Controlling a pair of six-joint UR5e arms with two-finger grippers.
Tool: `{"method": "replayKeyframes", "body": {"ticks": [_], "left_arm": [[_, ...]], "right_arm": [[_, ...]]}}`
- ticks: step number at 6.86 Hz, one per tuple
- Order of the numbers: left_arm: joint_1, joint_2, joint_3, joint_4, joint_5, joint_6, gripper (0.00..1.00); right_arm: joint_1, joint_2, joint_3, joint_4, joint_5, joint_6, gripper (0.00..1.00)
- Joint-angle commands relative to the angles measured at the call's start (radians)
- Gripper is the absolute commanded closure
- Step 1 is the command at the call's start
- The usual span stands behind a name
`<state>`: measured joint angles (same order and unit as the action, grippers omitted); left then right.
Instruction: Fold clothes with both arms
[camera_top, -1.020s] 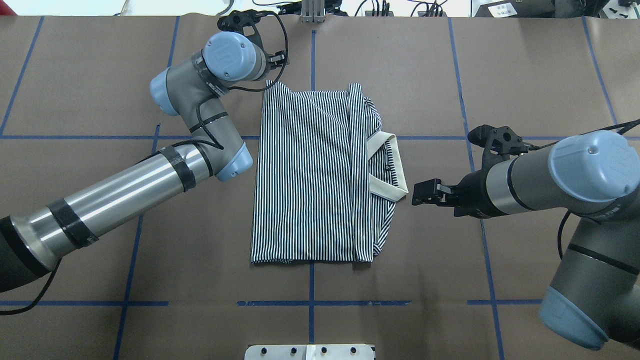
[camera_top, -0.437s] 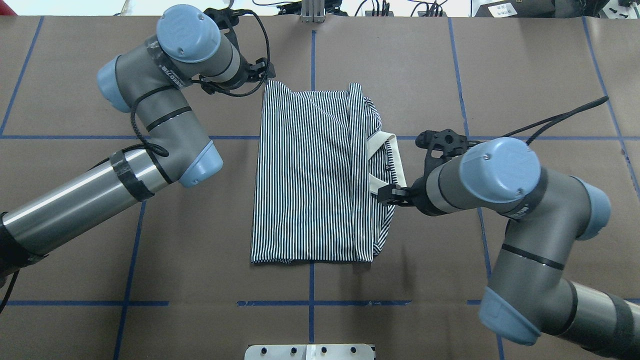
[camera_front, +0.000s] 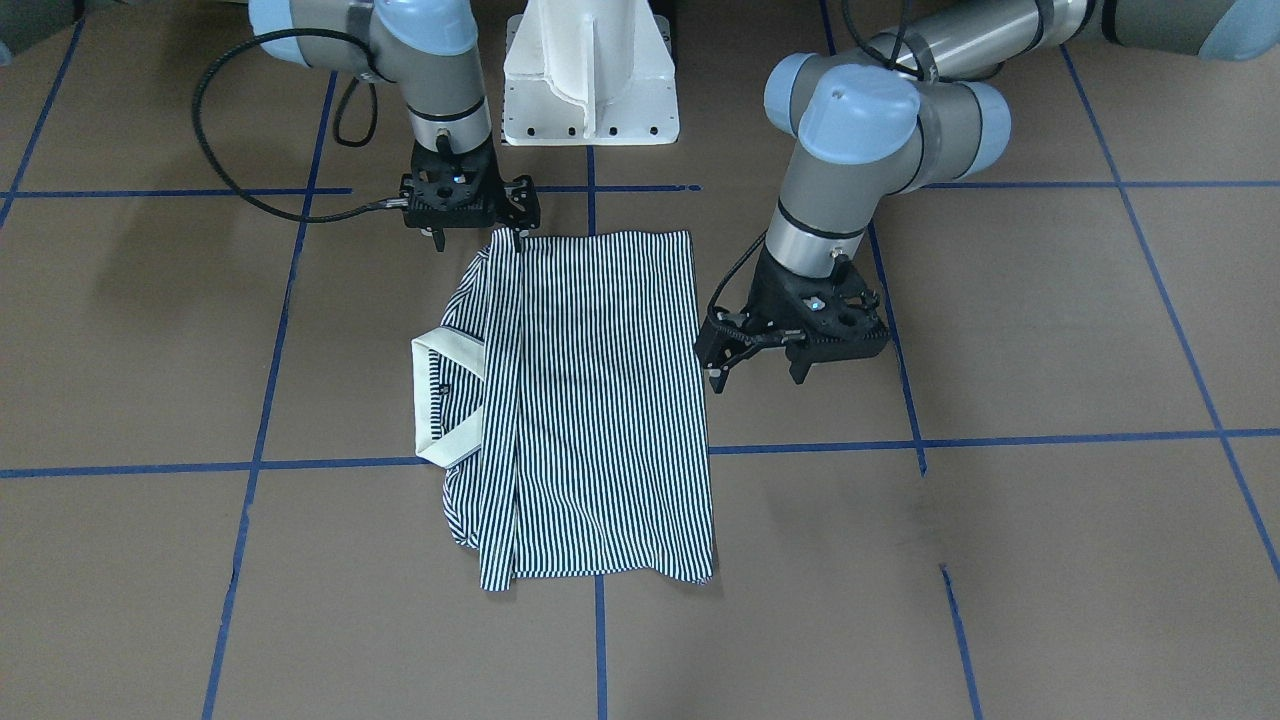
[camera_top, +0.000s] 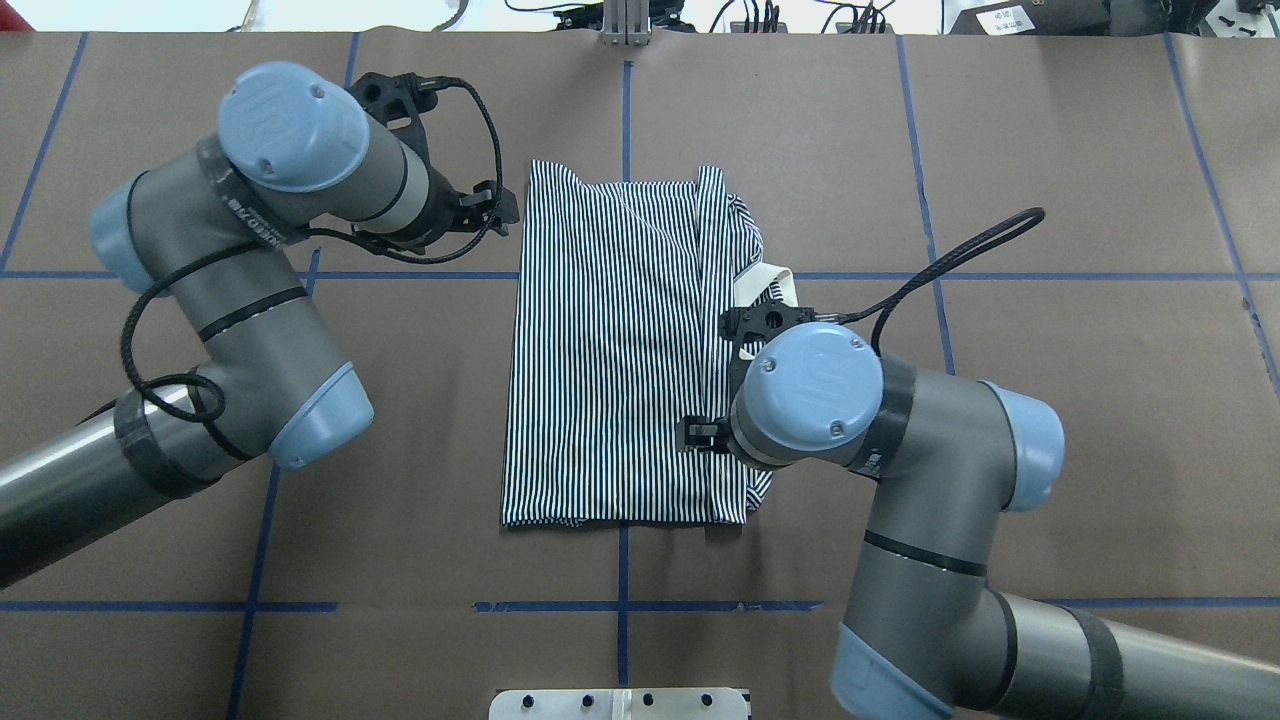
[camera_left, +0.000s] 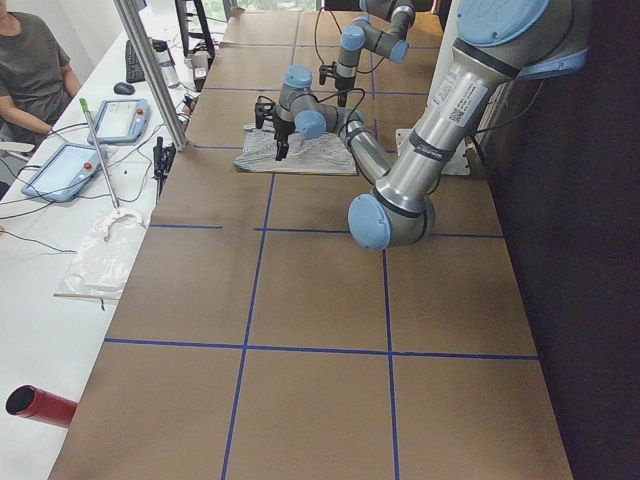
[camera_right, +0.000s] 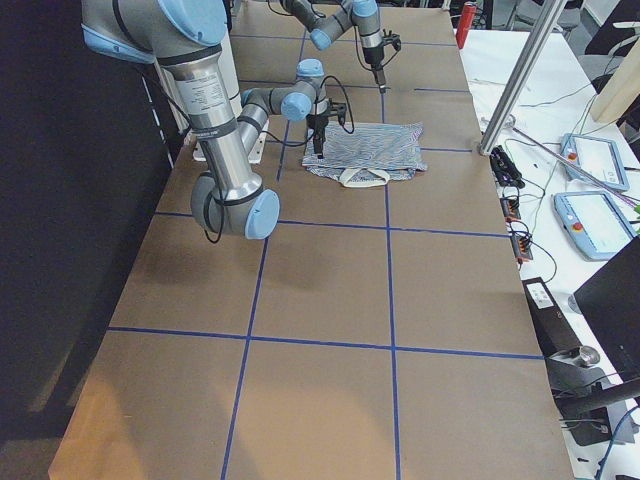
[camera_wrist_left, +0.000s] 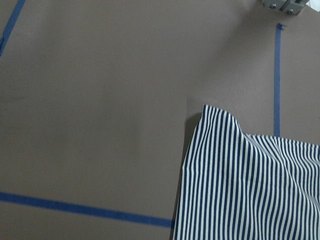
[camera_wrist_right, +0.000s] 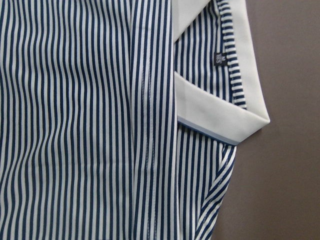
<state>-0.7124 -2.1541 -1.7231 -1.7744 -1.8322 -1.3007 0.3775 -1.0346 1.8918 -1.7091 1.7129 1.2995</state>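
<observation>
Left tool and right tool both downward-pointing, low, jaws spread apart.

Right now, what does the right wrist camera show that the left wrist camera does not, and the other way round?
Only the right wrist view shows the cream collar, folded flat, with a small dark mark inside it. Only the left wrist view shows a free corner of the fabric, blue tape lines and a pale metal fitting at the top edge. Both show the striped shirt lying on the brown table.
</observation>
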Motion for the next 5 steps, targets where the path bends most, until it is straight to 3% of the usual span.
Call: {"method": "replayKeyframes", "body": {"ticks": [1, 5], "left_arm": [[0.019, 0.056, -0.075, 0.019, -0.002, -0.003, 0.00], [0.040, 0.065, -0.070, 0.013, -0.002, -0.011, 0.00]], "right_arm": [[-0.049, 0.042, -0.063, -0.037, -0.012, -0.037, 0.00], [-0.049, 0.057, -0.137, -0.038, -0.003, -0.114, 0.00]]}}
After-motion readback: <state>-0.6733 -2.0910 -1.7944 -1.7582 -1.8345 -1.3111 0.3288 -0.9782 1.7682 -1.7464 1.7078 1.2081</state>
